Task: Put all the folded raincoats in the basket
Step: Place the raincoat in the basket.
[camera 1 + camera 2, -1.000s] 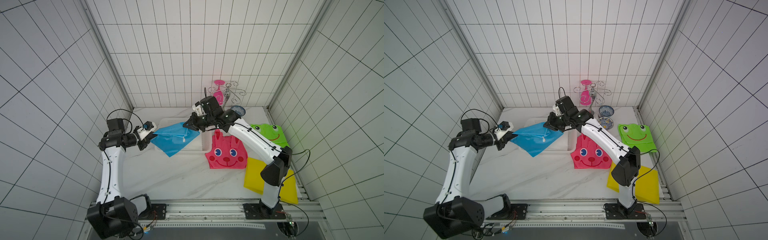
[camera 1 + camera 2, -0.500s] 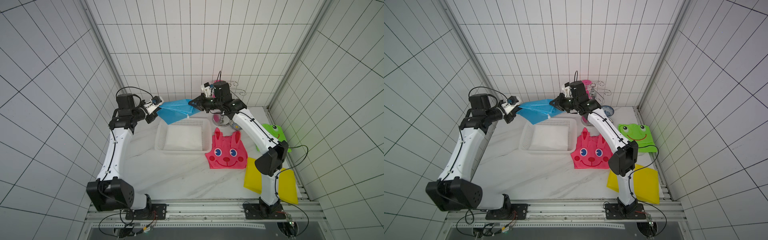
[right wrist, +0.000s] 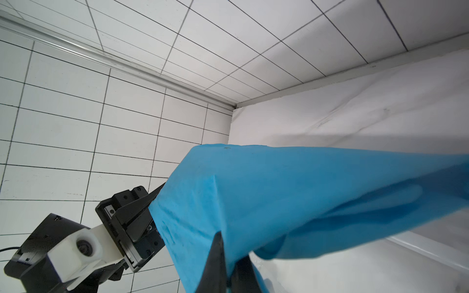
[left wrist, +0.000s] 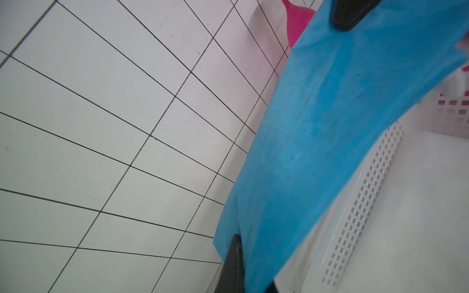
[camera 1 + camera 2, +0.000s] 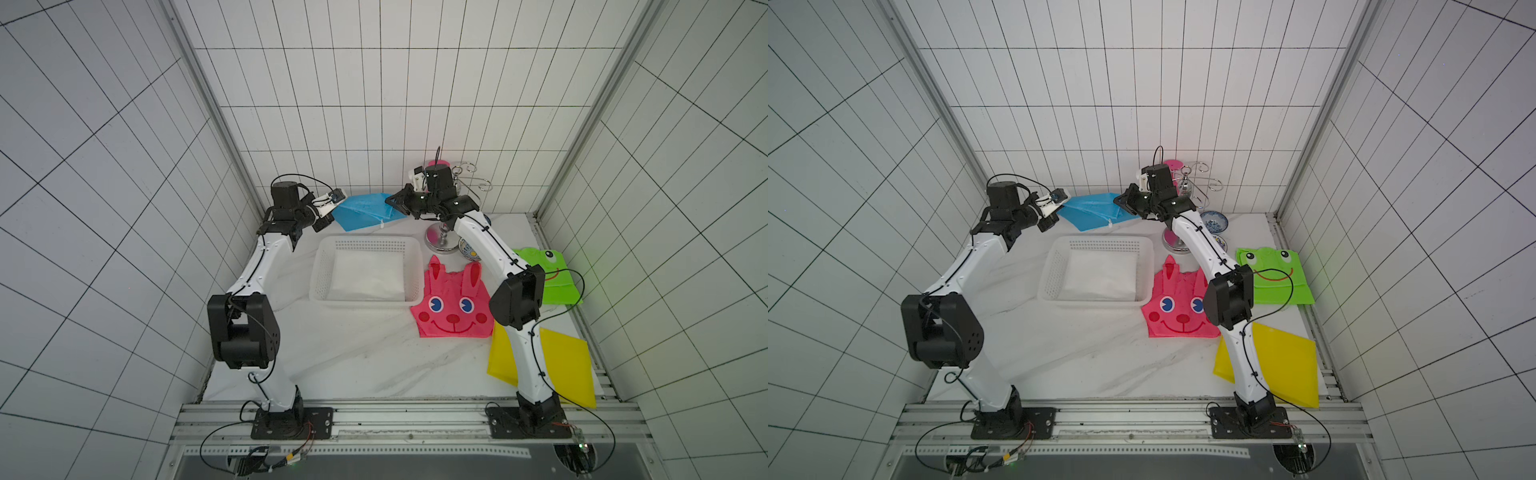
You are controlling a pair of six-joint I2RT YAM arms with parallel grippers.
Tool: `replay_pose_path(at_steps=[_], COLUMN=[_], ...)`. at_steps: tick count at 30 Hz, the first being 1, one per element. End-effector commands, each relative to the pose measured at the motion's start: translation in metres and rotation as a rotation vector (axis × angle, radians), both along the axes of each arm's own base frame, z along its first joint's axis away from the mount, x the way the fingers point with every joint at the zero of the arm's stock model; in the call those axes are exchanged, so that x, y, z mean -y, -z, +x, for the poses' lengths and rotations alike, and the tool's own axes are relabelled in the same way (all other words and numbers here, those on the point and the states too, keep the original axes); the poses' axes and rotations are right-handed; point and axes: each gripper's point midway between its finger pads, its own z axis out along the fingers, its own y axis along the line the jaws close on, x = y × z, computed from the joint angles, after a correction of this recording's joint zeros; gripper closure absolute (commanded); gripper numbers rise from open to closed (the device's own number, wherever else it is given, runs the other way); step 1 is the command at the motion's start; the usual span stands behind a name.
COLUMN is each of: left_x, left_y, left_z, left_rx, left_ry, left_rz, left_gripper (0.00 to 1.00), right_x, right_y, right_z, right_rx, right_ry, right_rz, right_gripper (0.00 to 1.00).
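The folded raincoat (image 5: 365, 210) (image 5: 1092, 210) is blue and hangs stretched between my two grippers, in the air behind the basket's far side and close to the back wall. My left gripper (image 5: 331, 214) (image 5: 1057, 214) is shut on its left corner, and my right gripper (image 5: 392, 203) (image 5: 1120, 202) is shut on its right corner. In the left wrist view the blue sheet (image 4: 330, 126) runs out from the shut gripper (image 4: 250, 269), with the basket's perforated wall (image 4: 368, 190) below it. In the right wrist view the raincoat (image 3: 304, 190) is pinched in the gripper (image 3: 231, 258). The white basket (image 5: 320, 266) (image 5: 1054, 266) sits mid-table.
A white folded item (image 5: 368, 278) lies inside the basket. To its right lie a pink rabbit raincoat (image 5: 451, 307), a green frog raincoat (image 5: 552, 274) and a yellow one (image 5: 569, 365). A metal cup stand (image 5: 440, 241) and a patterned bowl (image 5: 1214, 220) stand at the back right.
Both arms have carried the blue raincoat back, from over the basket's left part to the air by the back wall. Both grips have stayed shut.
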Motion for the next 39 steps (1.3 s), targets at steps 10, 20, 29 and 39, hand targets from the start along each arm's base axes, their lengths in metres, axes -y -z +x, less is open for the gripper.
replay_pose_path(at_steps=[10,20,29,39], left_x=[-0.009,-0.004,-0.005,-0.008], left_y=[0.049,0.097,0.113,0.129], left_z=[-0.087,-0.118,-0.143,-0.162], left_rx=[-0.107,-0.202,-0.28,-0.307], left_ry=[0.066,0.061,0.041,0.013], left_rz=[0.129,0.205,0.185,0.187], left_gripper=[1.0,1.0,1.0,1.0], right_x=[0.049,0.06,0.055,0.06], right_y=[0.067,0.122,0.15,0.163], right_z=[-0.041,-0.08,-0.104,-0.123], right_rx=[-0.178,-0.337,-0.403,-0.413], right_ry=[0.036,0.005,-0.047,-0.072], right_rz=[-0.208,-0.29,-0.338,-0.403], right_gripper=[1.0,1.0,1.0,1.0])
